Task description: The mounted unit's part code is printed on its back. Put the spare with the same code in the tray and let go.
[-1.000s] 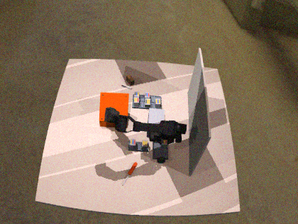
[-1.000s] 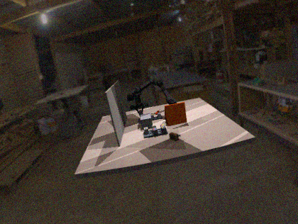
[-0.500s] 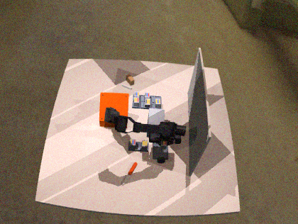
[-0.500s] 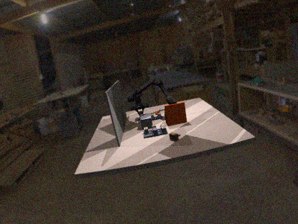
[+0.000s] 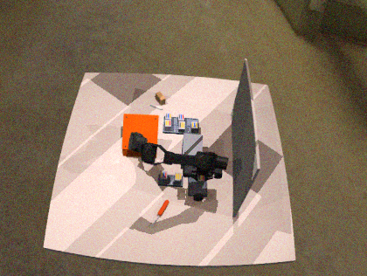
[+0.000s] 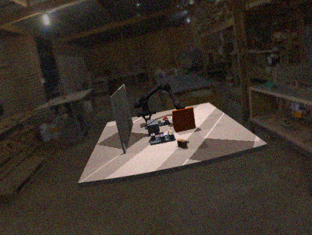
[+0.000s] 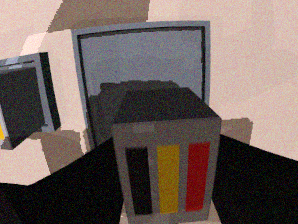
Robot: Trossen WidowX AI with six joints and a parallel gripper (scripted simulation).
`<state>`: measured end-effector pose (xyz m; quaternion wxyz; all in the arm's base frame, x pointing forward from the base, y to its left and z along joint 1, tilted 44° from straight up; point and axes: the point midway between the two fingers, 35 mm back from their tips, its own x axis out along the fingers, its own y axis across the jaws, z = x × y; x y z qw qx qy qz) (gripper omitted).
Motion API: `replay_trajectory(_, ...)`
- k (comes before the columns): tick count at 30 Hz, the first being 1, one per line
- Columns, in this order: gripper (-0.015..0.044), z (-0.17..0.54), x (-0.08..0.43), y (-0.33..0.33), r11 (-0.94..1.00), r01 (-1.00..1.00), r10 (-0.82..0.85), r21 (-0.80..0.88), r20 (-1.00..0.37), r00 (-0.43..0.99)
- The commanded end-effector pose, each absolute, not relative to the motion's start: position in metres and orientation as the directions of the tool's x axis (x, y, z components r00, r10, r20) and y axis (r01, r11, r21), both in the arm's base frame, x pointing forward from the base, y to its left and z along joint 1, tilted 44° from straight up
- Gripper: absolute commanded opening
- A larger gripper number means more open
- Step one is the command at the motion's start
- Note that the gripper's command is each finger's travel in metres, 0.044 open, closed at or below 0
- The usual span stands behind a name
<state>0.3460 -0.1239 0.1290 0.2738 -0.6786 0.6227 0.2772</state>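
My gripper (image 5: 202,176) (image 6: 148,117) (image 7: 161,137) is shut on a grey spare with a dark top. Its face in the wrist view shows black, yellow and red stripes. The spare is held above the near part of the grey tray (image 5: 191,188) (image 7: 145,57), whose far floor is bare and partly shaded. Whether the spare touches the tray is not clear. A small rack (image 5: 170,183) (image 7: 43,85) with two units stands left of the tray. A longer rack (image 5: 176,131) holds three units. The mounted unit and its code cannot be made out.
A grey box (image 5: 191,143) (image 6: 153,129) is partly under the arm. A tall grey panel (image 5: 245,140) (image 6: 120,115) stands to the right in the top view. An orange box (image 5: 141,124) (image 6: 184,120), a screwdriver (image 5: 163,208) and a brown block (image 5: 160,98) (image 6: 182,143) are also there.
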Motion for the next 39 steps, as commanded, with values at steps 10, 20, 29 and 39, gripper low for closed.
replay_trajectory(10, 0.0000, 0.120, 0.344, -0.131, -0.078, -0.997, -0.692, -0.020, -0.718, 0.068)
replay_trajectory(20, 0.0000, 0.114, 0.342, -0.137, -0.078, -0.997, -0.694, -0.020, -0.717, 0.068)
replay_trajectory(29, 0.0000, 0.109, 0.341, -0.143, -0.078, -0.997, -0.696, -0.019, -0.715, 0.068)
replay_trajectory(39, 0.0079, 0.109, 0.342, -0.146, -0.074, -0.997, -0.700, -0.025, -0.711, 0.070)
